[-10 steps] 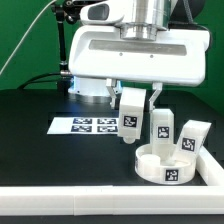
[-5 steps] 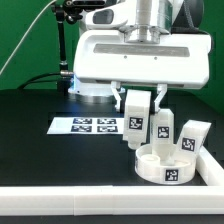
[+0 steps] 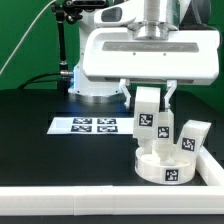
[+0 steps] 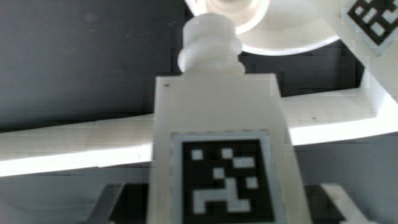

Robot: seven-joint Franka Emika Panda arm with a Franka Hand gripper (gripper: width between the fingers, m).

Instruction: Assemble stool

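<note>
One leg point(image 3: 148, 115) is hanging upright in the tool point(image 3: 148, 100), jaws half-closed on its sides, almost directly above the seat point(image 3: 165, 165) on the worktop point(image 3: 40, 160); its peg seems to be pointing down toward the ring.

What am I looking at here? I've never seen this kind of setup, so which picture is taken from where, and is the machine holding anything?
This is a robot arm putting a small white plastic stool together. The exterior view comes from a camera standing off the arm; the wrist view comes from a camera on the arm's wrist, looking down along its gripper, the two-fingered hand. The gripper is shut on a stool leg, a white block with a black-and-white tag, held above the round seat. In the wrist view the same leg fills the picture, its peg pointing at the seat. More legs stand on or behind the seat. The flat marker board on the black table only helps cameras locate things.
</note>
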